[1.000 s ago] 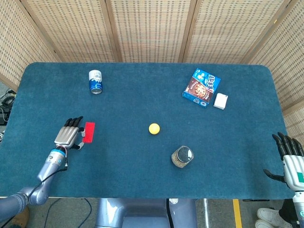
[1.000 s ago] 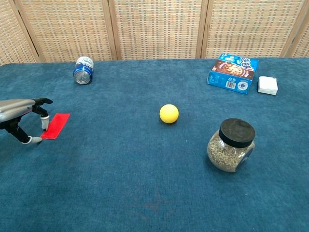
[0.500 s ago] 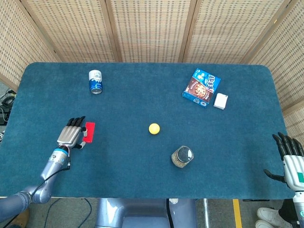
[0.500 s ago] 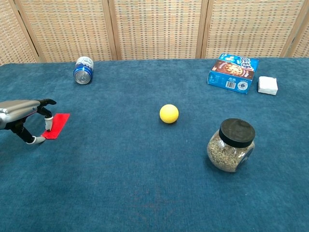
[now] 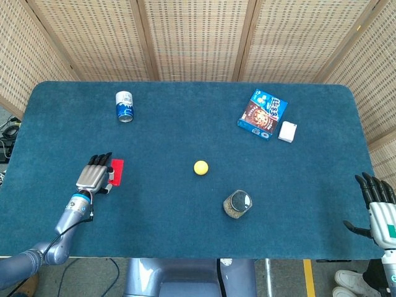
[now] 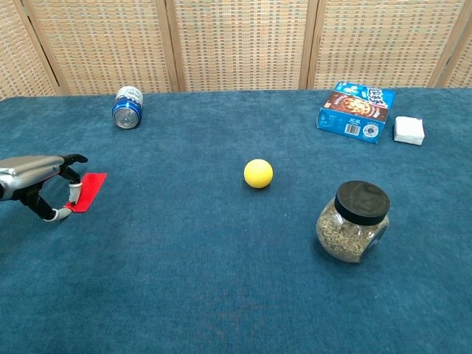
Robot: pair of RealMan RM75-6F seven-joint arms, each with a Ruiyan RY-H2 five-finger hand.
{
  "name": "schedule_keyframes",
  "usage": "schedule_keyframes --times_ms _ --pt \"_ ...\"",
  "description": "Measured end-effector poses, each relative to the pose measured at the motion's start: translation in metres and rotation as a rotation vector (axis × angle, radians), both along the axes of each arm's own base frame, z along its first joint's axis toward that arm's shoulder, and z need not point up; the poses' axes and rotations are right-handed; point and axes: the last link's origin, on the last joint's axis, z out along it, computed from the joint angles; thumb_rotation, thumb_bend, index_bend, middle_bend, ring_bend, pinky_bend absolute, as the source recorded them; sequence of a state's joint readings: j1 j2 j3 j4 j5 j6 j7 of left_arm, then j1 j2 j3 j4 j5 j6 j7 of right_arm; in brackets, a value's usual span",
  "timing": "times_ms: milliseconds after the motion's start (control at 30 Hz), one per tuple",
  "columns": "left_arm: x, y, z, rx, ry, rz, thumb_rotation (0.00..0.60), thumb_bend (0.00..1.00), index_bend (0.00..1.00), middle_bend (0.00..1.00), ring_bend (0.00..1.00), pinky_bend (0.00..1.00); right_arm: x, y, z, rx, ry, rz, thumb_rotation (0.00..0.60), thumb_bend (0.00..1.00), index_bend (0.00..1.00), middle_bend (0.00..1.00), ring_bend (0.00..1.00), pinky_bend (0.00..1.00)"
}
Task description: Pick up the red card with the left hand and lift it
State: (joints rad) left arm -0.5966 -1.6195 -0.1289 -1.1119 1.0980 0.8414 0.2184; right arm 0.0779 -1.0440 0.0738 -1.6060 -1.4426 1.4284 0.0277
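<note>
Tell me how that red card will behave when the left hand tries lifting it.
The red card lies flat on the carpeted table, so it probably slides rather than lifts. It looks thin and light, likely flexing. The left hand touches its near edge only.

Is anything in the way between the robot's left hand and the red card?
No. The left hand is right at the red card, its fingertips on the card's near edge. The can and yellow ball lie well away.
</note>
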Motion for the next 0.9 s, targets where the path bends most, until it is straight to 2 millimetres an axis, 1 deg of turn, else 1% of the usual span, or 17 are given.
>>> schedule_keyframes --times_ms 200,367,433,600,900 --pt "-0.0002 0.0004 -0.0012 -0.002 0.010 0.000 0.600 0.44 0.56 0.00 0.00 0.00 -0.0002 0.0000 0.0003 0.000 -0.002 -0.001 0.600 0.00 0.00 0.00 0.00 0.00" --pt "0.0017 0.0007 -0.0034 -0.004 0.011 0.000 0.600 0.53 0.56 0.00 0.00 0.00 -0.0005 0.0001 0.0008 -0.001 -0.003 -0.002 0.600 0.00 0.00 0.00 0.00 0.00" --pt "0.0023 0.0005 -0.0035 -0.006 0.015 0.000 0.600 0.54 0.57 0.00 0.00 0.00 -0.0009 0.0001 0.0009 0.000 -0.003 -0.004 0.600 0.00 0.00 0.00 0.00 0.00" --pt "0.0037 0.0000 -0.0031 -0.012 0.042 -0.002 0.600 0.54 0.59 0.00 0.00 0.00 -0.0011 -0.0001 0.0015 -0.001 -0.005 -0.005 0.600 0.00 0.00 0.00 0.00 0.00" --pt "0.0085 0.0002 -0.0013 -0.011 0.064 0.004 0.600 0.52 0.58 0.00 0.00 0.00 -0.0009 0.0002 0.0009 0.002 -0.003 -0.004 0.600 0.00 0.00 0.00 0.00 0.00"
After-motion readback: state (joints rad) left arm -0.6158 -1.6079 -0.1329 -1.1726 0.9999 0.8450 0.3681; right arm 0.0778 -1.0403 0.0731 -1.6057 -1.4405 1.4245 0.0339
